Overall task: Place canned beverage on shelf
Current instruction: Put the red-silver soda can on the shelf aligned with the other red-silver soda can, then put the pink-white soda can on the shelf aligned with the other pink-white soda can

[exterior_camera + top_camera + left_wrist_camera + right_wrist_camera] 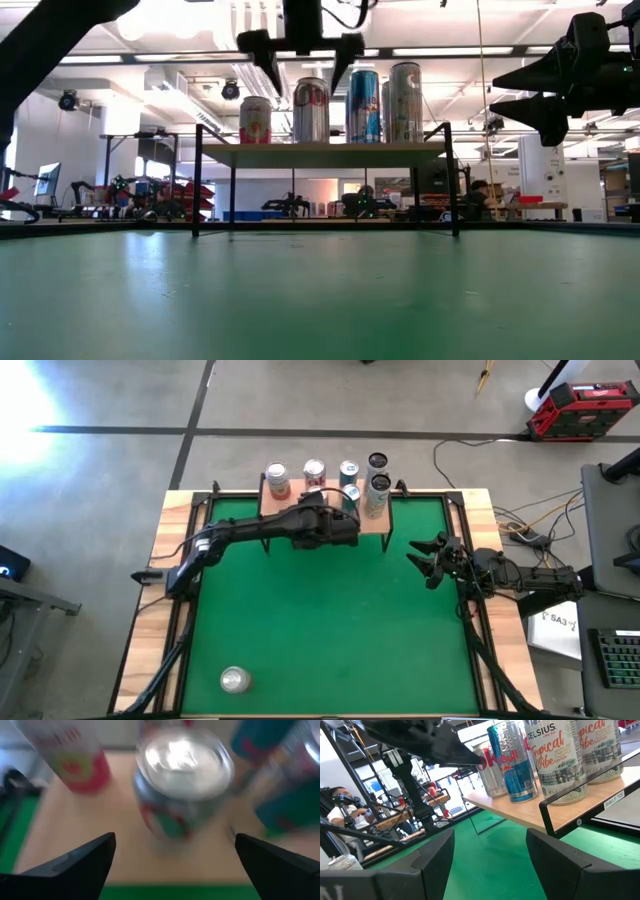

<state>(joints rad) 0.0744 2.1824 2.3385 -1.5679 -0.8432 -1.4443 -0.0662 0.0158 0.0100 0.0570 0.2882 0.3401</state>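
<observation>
The shelf (272,506) has a light wooden top on black legs and stands at the table's far edge. Several cans stand upright on it, among them a red and white one (277,480), a blue one (363,105) and tall white ones (557,757). My left gripper (305,75) points down over the shelf, open. Its fingers stand on either side of the top of a silver and red can (311,110), which also shows in the left wrist view (180,785), and are clear of it. That can stands on its base on the shelf top (75,830). My right gripper (425,560) is open and empty at the table's right side.
One more silver can (235,680) lies on the green mat near the table's front left corner, and also shows in the right wrist view (342,862). The green mat (320,620) between the shelf and the front edge is otherwise bare. Cables and boxes lie off the table to the right.
</observation>
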